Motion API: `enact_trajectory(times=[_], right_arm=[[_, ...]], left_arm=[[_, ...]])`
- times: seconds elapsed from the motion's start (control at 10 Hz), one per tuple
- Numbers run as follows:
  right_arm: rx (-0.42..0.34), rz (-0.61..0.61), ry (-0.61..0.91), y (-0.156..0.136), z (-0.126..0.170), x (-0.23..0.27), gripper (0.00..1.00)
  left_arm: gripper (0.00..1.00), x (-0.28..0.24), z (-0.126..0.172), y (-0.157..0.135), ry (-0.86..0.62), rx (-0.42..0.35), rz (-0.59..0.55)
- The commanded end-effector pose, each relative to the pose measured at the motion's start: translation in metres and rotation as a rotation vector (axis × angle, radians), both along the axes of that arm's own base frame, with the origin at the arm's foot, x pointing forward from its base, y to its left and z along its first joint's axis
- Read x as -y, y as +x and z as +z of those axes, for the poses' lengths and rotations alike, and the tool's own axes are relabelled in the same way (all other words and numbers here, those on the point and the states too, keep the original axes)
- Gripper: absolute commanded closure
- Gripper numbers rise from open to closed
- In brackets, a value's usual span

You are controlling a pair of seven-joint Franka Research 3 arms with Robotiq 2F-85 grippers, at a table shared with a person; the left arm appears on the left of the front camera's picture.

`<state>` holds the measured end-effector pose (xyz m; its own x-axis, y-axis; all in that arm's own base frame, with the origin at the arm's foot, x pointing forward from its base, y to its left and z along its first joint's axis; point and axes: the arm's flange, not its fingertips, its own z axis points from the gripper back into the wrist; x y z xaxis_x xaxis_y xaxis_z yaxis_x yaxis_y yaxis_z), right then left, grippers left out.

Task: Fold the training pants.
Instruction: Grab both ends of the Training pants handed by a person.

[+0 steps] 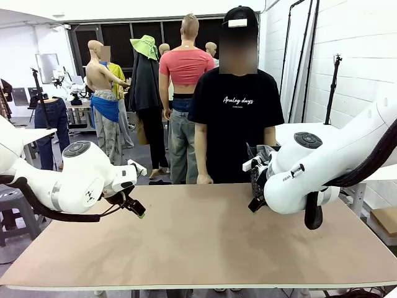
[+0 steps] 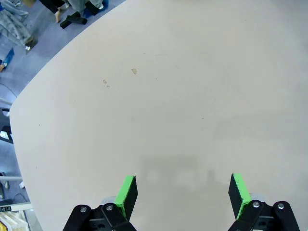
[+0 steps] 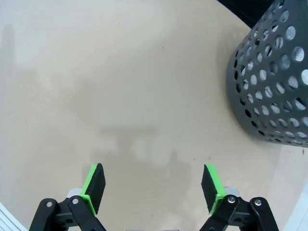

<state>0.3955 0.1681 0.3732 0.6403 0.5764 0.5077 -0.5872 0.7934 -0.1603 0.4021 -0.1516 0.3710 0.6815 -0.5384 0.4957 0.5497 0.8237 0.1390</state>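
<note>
Front view: left gripper [image 1: 139,213] and right gripper [image 3: 154,180] both gape empty over the table [image 1: 198,248]. The pants [image 1: 263,152] seem bundled in the basket [image 3: 269,86] at the far edge. I'd dip the right gripper in, pinching cloth, not mesh.

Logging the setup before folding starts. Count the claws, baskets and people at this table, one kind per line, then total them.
Claws: 2, the left claw and the right claw, both open
Baskets: 1, the mesh basket
People: 1, the person at the far side
Total: 4
</note>
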Motion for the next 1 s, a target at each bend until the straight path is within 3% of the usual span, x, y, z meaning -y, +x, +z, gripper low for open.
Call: enact_trajectory(times=[0.0, 0.2, 0.5, 0.9], right_arm=[[0.000, 0.000, 0.001, 0.000, 0.000, 0.000, 0.00], [0.000, 0.000, 0.000, 0.000, 0.000, 0.000, 0.00], [0.005, -0.036, 0.017, -0.012, 0.034, 0.002, 0.00], [-0.065, -0.005, 0.049, -0.037, 0.079, 0.008, 0.00]], left_arm=[[0.00, -0.001, 0.000, 0.000, -0.001, 0.000, 0.002], [0.00, 0.000, 0.000, 0.000, 0.000, 0.000, 0.000], [0.00, 0.020, 0.051, -0.015, -0.005, 0.017, -0.021], [0.00, 0.031, 0.110, -0.034, 0.022, -0.016, 0.003]])
